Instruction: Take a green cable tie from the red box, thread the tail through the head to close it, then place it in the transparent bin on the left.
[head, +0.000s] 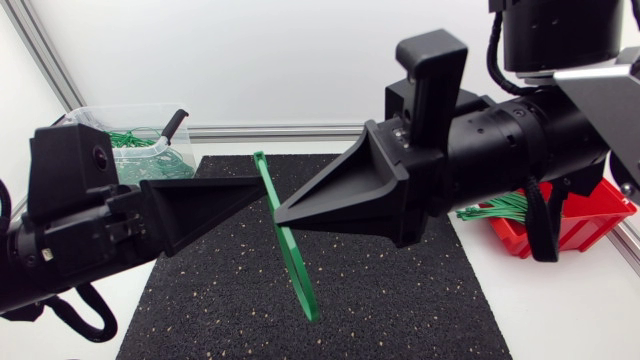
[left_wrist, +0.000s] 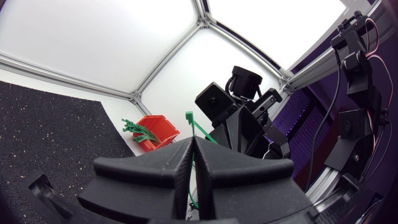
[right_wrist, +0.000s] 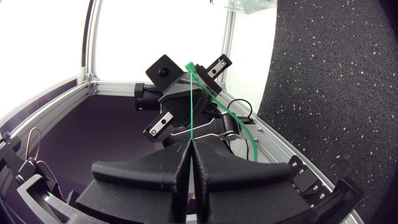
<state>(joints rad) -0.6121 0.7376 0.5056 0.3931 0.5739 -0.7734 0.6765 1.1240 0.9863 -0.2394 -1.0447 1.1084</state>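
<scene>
- far left: transparent plastic bin (head: 100, 125) at the back-left of the table (head: 570, 310), w/ a pile of green ties (head: 140, 140) in it. It's the drop spot, so imo it's on the left arm's side to keep that reach short.
- left gripper (head: 262, 196) is up over the black speckled foam mat (head: 400, 300), pointing toward the middle. Fingers are pinched nearly together w/ only the strap between them (clear in the left wrist view), so it's gripping the tie.
- long green plastic cable tie (head: 285, 240) is mid-air betw both grippers, standing steep, what looks like the head end up, low end hanging free. Prob held off the table so both ends stay free for threading. Can't tell if the tail's thru the head. The right wrist view shows a second green curve beside the strap.
- right gripper (head: 282, 214) meets it from the other side, tip right next to the left one. Fingers squeezed to a slit on the strap too.
- far right: red plastic box (head: 590, 215) near the table edge, w/ a bundle of spare green ties (head: 495, 208) sticking out.
</scene>
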